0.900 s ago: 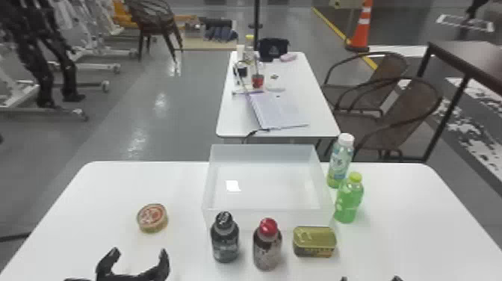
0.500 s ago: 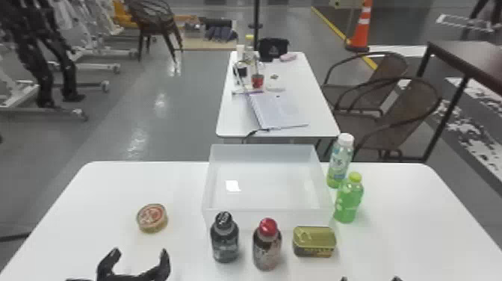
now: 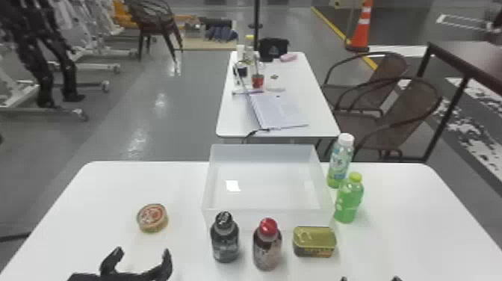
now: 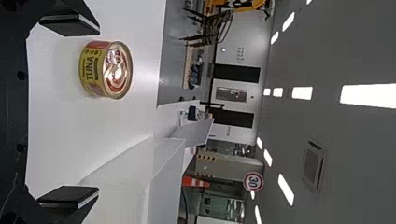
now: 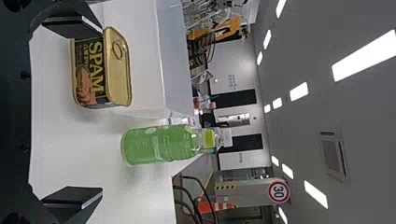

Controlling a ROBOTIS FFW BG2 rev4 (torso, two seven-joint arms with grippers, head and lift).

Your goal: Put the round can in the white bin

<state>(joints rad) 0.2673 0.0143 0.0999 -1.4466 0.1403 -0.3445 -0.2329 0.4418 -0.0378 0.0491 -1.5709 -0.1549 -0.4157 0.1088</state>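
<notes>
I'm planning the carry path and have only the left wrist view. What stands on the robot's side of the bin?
Observer: Two bottles, one black-capped and one red-capped, stand side by side right in front of the white bin.

Operator: And along its right side?

Observer: The head view shows a bottle of green drink with a yellow-green cap there, a white-capped bottle just behind it.

Operator: How is the other arm set?

Observer: The right gripper is open, its fingers wide apart.
</notes>
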